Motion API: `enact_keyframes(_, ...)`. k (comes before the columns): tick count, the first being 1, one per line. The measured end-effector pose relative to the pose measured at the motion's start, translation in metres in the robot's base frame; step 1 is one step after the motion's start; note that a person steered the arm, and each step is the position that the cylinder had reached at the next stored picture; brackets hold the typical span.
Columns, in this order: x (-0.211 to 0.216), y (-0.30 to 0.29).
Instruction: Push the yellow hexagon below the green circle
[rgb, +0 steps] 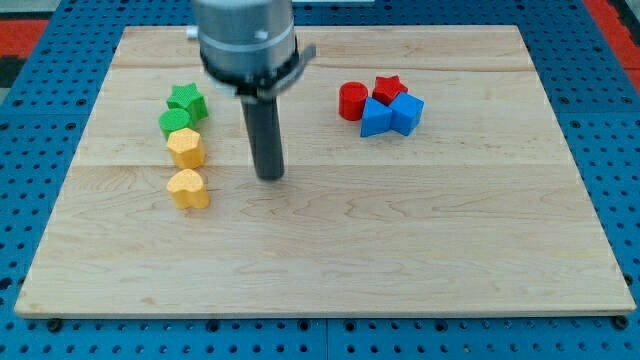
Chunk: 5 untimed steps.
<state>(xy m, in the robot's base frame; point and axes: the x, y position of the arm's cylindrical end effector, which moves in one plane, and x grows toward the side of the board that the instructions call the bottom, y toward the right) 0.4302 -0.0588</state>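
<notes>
The yellow hexagon (186, 148) sits at about nine o'clock on the worktop (400, 250), touching the green circle (176, 122) just above it at twelve, with the green star (187, 100) beyond and a yellow heart-like block (188, 188) close below at six. It looks light, rigid and easy to slide, so any nudge should meet a flat side squarely. There is no pincer here; my tip (270, 177) stands at its four o'clock, apart, while the red and blue blocks (382, 104) lie well off at two.
</notes>
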Motion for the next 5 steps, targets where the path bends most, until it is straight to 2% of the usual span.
enact_keyframes(1,-0.040,-0.020)
enact_keyframes(3,-0.012,-0.068)
enact_keyframes(5,0.011,-0.086)
